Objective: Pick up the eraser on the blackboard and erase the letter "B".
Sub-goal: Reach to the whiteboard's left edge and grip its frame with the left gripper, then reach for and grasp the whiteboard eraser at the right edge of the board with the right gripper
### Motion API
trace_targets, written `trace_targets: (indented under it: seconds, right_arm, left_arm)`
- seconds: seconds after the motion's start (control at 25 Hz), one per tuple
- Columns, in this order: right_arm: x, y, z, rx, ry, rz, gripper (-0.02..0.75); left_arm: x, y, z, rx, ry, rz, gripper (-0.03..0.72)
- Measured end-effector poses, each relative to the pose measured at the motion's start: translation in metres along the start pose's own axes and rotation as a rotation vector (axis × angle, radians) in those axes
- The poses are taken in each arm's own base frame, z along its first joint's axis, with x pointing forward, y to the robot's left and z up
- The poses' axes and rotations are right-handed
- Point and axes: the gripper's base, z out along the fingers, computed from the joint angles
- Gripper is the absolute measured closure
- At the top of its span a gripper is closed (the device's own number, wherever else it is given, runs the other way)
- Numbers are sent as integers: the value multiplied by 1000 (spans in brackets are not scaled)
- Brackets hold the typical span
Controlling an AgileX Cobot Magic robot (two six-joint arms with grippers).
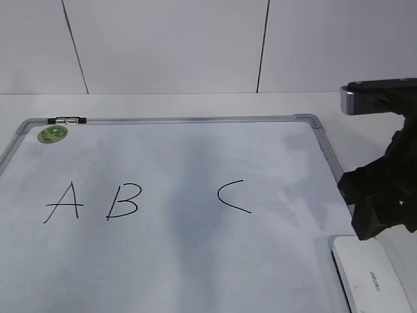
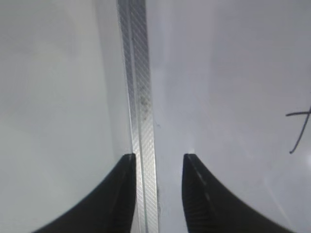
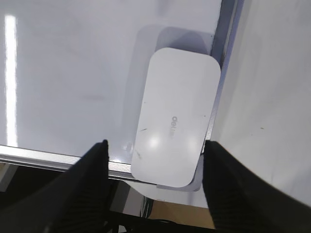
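The blackboard (image 1: 182,261) is a white board with a grey frame, lying flat. The black letter "B" (image 1: 124,201) sits left of centre, between an "A" (image 1: 64,203) and a "C" (image 1: 233,196). The white eraser (image 1: 369,277) lies on the board's front right corner; in the right wrist view (image 3: 176,115) it overhangs the frame. My right gripper (image 3: 155,148) is open above the eraser, its fingers either side of the near end, not touching. My left gripper (image 2: 158,160) is open and empty over the board's frame (image 2: 141,111); it is out of the exterior view.
A round green sticker (image 1: 53,134) and a small clip (image 1: 67,120) sit at the board's far left corner. White table top (image 1: 195,104) lies behind the board, then a white panelled wall. The right arm (image 1: 384,189) stands over the board's right edge.
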Motion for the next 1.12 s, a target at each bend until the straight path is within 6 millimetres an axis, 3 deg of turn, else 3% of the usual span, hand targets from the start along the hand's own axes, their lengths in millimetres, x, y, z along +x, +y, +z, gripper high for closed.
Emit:
trace_targets:
  seconds: [0.32,0.8,1.12]
  right_arm:
    - [1,0,-1,-2,-5,23,277]
    - [20,-6,-31,-41,-116,76,277]
    - [29,-9,-29,-42,-115,85,277]
  left_arm:
    - [-12,13,25,1,45,-20,446]
    - [-19,17,33,-3,9,5,446]
    - [-21,18,49,1,52,7,446]
